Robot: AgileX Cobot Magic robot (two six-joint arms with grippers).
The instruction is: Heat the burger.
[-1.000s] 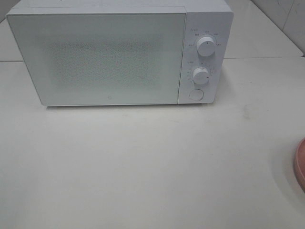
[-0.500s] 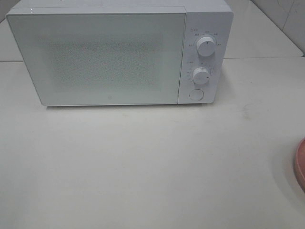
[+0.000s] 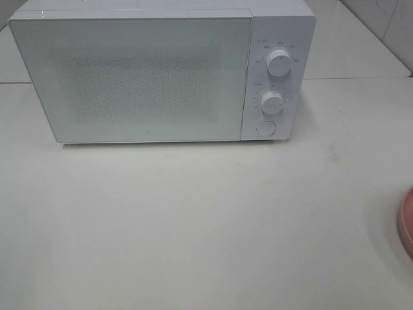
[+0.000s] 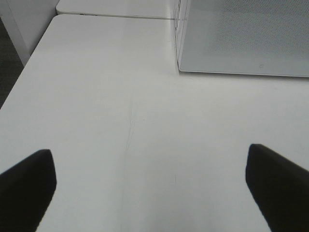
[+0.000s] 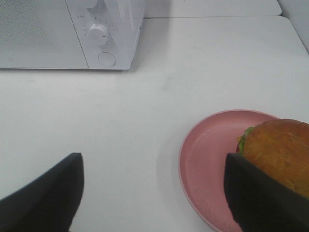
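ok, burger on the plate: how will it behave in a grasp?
The burger looks tall and stacked, so it may shear or topple if squeezed low. Its bun looks glossy, perhaps slippery. It sits near the edge of the plate, so a push could slide it off.

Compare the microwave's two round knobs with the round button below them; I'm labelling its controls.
On the microwave, the two knobs stand out from the panel, ringed by small printed marks. The button lies flatter with no marks around it, and sits lowest, near the bottom edge. All three are round, white and stacked on the right-hand panel beside the closed door.
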